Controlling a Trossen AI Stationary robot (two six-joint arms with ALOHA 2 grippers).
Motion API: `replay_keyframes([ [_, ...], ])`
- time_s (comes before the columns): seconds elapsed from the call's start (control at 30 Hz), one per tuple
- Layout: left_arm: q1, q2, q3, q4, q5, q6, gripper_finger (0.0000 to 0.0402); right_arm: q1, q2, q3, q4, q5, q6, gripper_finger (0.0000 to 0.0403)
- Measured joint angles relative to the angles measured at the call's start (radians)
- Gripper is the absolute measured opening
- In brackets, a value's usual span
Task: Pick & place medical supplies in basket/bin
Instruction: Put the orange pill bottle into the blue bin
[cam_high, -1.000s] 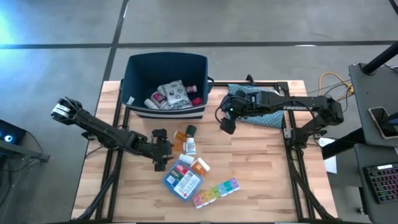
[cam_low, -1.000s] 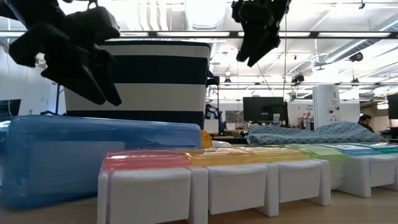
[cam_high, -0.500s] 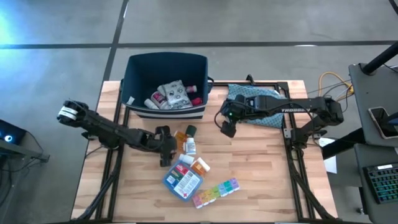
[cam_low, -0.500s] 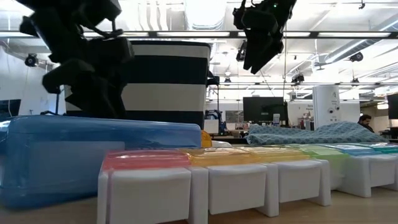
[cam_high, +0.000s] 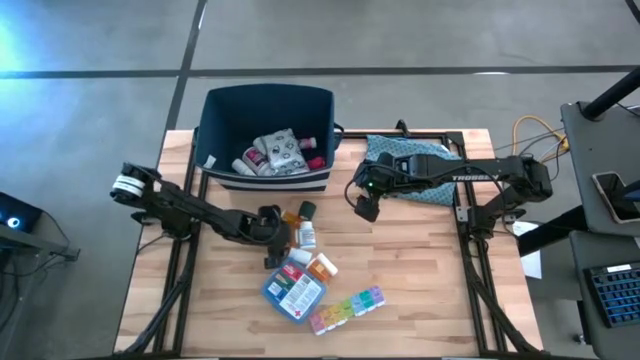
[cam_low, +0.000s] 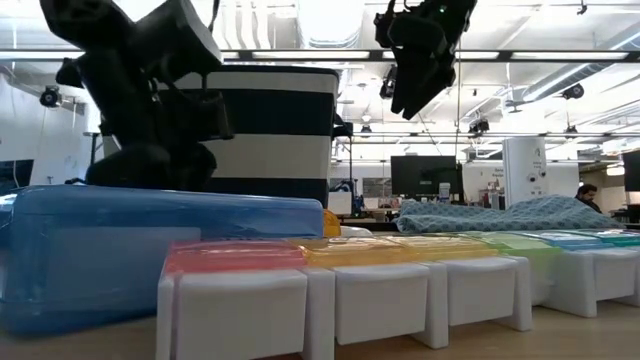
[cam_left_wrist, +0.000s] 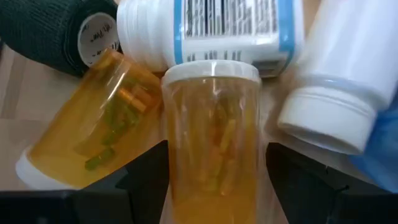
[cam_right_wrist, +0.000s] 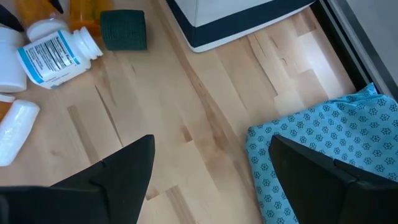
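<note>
Taking the bin as the landmark, the things farthest from it on the near side of the table come first: the rainbow pill organizer (cam_high: 346, 308) lies closest to the front edge, and just behind it, nearer the bin, lies the blue first-aid pouch (cam_high: 293, 290) with a white-capped orange bottle (cam_high: 322, 266) touching its corner. A step closer to the bin sits a small cluster of supplies: a white pill bottle (cam_high: 305, 236) with a blue-edged label, an orange pill bottle (cam_high: 289, 217) and a dark green bandage roll (cam_high: 307, 208), all lying on the wood just in front of the bin's near wall. The left gripper (cam_high: 272, 233) is low at this cluster on its side away from the teal cloth; its wrist camera shows the jaws spread on either side of a clear orange vial (cam_left_wrist: 211, 130), which stands between them without clear contact, with a second orange vial (cam_left_wrist: 87, 124) tilted beside it. The right gripper (cam_high: 363, 203) hangs above bare wood in front of the bin's corner, just beside the teal patterned cloth (cam_high: 405, 170), its jaws spread with nothing between them. Farthest back, the navy bin (cam_high: 225, 180) stands at the table's rear edge and already holds several white packets and bottles (cam_high: 275, 152).
</note>
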Motion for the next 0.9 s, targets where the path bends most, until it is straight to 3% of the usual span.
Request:
replay_keyframes([
  [0.17,0.0,0.02,0.026,0.0,0.0,-0.001,0.0227,0.0,0.0,-0.001,0.0,0.002,0.0,0.0297],
  [0.37,0.005,0.02,0.042,-0.024,-0.002,-0.002,0.0171,0.0,0.0,-0.001,-0.001,0.002,-0.013,0.0299],
  [0.57,0.004,-0.008,0.103,-0.222,-0.002,-0.072,0.015,0.0,-0.011,-0.001,-0.001,0.002,-0.053,0.0294],
  [0.9,-0.047,-0.171,0.432,-0.58,-0.011,-0.29,0.0157,0.0,-0.086,-0.001,0.039,0.002,-0.186,0.028],
])
